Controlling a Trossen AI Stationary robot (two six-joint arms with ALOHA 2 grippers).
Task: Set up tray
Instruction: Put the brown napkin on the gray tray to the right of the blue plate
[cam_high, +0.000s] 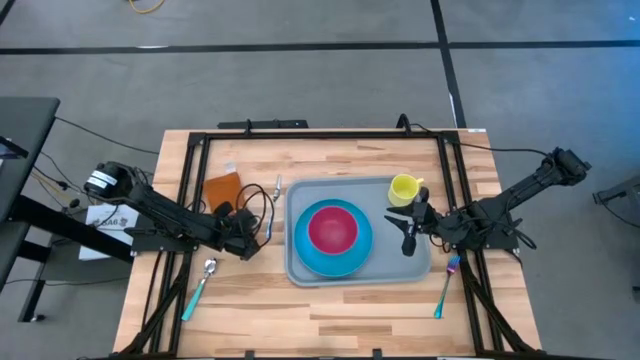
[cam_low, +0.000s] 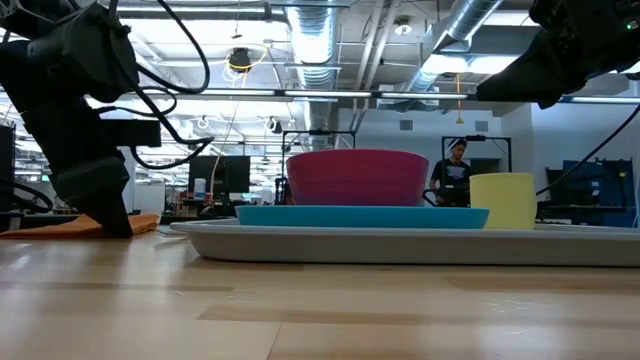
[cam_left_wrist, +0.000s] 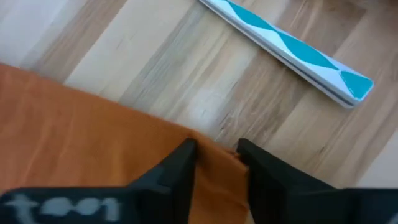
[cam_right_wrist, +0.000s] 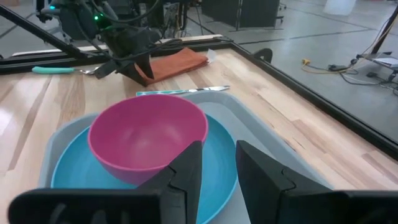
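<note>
Orange cloth (cam_left_wrist: 93, 149), folded flat on the wooden tabletop (cam_high: 340, 310), sits right under the left gripper (cam_left_wrist: 214, 155), whose fingers stand slightly apart astride the cloth's near edge without yet pinching it. The large grey-blue plastic tray (cam_high: 300, 262) lies to that gripper's right, near the tabletop's middle, its long axis running left to right; it already carries a round blue plate (cam_high: 305, 255) with a pink bowl (cam_high: 333, 228) on it and a yellow cup (cam_high: 403, 188) in its far right corner. The right gripper (cam_high: 408, 235) hovers over the tray's right end, fingers parted, holding nothing. By my reading the left arm, far nearer the cloth, takes it next and must carry it rightward to the tray.

Only the left wrist view shows the fingers straddling the cloth, plus a teal-handled utensil (cam_left_wrist: 292, 53) just beyond. The high view alone gives the wider layout: a teal-handled spoon (cam_high: 200, 285) near the left front, a purple-and-teal utensil (cam_high: 446, 283) off the tray's right. The low view shows a person (cam_low: 452, 172) far behind.
</note>
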